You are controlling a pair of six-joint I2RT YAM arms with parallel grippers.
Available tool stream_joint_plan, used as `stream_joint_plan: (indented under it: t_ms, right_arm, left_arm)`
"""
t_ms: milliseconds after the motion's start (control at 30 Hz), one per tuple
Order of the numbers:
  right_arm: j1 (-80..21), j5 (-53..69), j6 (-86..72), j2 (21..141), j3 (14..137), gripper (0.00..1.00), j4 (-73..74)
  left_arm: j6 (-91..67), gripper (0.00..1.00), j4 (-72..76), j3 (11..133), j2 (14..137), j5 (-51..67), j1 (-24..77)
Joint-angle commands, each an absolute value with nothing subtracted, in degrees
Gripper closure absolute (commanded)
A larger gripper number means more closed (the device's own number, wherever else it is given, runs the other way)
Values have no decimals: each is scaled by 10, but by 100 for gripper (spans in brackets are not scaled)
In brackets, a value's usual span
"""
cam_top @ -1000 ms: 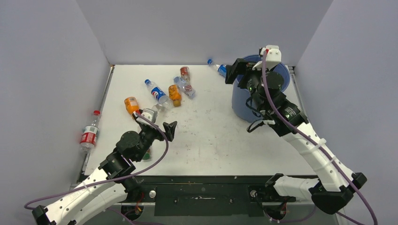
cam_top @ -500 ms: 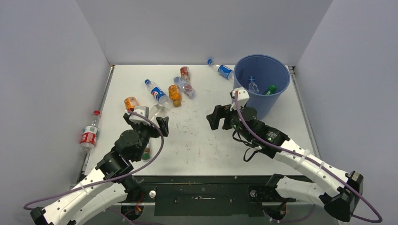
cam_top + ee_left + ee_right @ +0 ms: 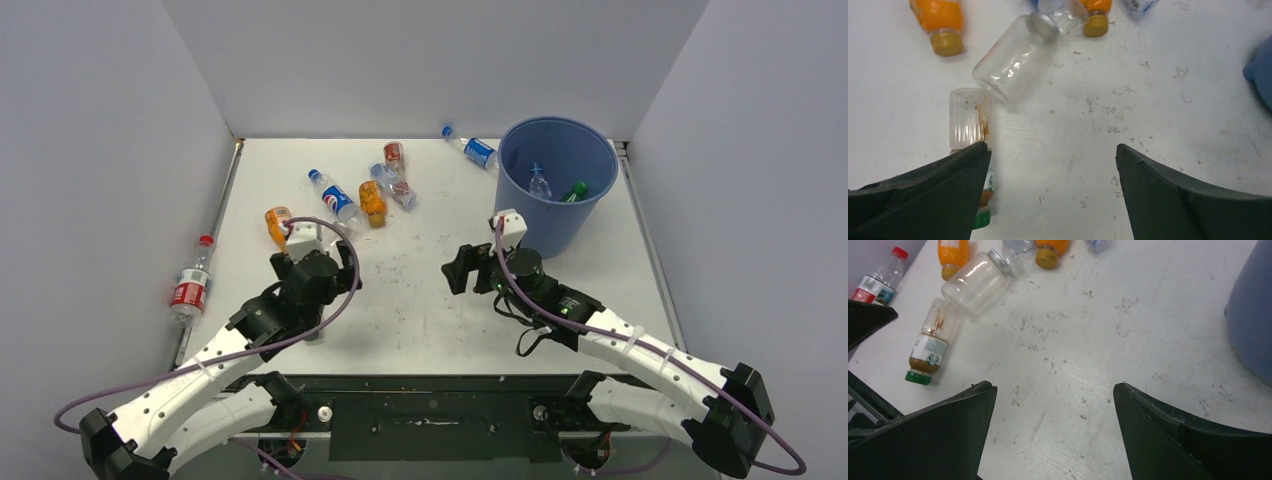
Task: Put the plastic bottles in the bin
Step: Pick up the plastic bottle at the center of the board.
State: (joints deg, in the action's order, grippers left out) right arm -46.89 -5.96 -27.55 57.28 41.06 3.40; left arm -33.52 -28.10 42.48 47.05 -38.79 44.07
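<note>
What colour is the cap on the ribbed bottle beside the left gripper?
Green; the cap of the ribbed bottle shows best in the right wrist view.

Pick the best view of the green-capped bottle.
Right wrist: the green-capped bottle lies in full view, cap to base. The left wrist view shows its ribbed base clearly, but the left gripper partly covers the label and cap. In the top view the left arm seems to hide it.
</note>
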Motion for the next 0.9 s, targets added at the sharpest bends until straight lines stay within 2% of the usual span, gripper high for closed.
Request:
stream_joint_plan:
  t_ms: [0, 333, 700, 833, 867]
  right_arm:
    - [-467, -67, -277, 545, 373, 10, -29]
    - [-472, -47, -305, 565, 344, 10, -54]
    - [-481, -43, -313, 547, 339, 10, -51]
    - [-482, -46, -315, 542, 340, 10, -50]
    - [-483, -46, -316, 542, 340, 10, -50]
  left_arm:
    - [-450, 3, -363, 405, 450, -396, 401]
    - [-547, 3, -411, 354, 474, -276, 215]
    - [-576, 3, -358, 324, 581, -290, 213]
    - [-588, 0, -325, 306, 596, -263, 213]
    - [-587, 4, -315, 300, 597, -258, 213]
